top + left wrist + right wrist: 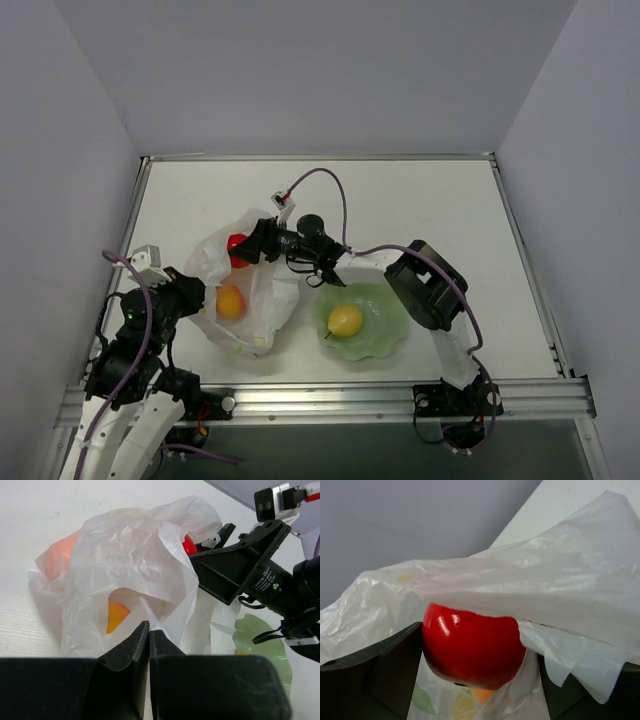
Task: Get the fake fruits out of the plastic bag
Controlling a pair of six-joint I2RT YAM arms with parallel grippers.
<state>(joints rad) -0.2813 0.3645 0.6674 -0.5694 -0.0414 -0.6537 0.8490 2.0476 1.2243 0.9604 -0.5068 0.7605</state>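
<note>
White counter (420,200) carries the bag (130,555), its edge pinched tight by the left gripper (149,630) as an anchor while the right gripper (252,245) clamps the red ball (470,645) inside, apparently for lifting out.

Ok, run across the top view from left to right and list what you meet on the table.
The left pincer → red ball in the plastic bag → yellow fruit on the green plate.

One bag (268,298), one plate (396,338), one red fruit (237,248) (two yellowish fruits (345,320))
</note>
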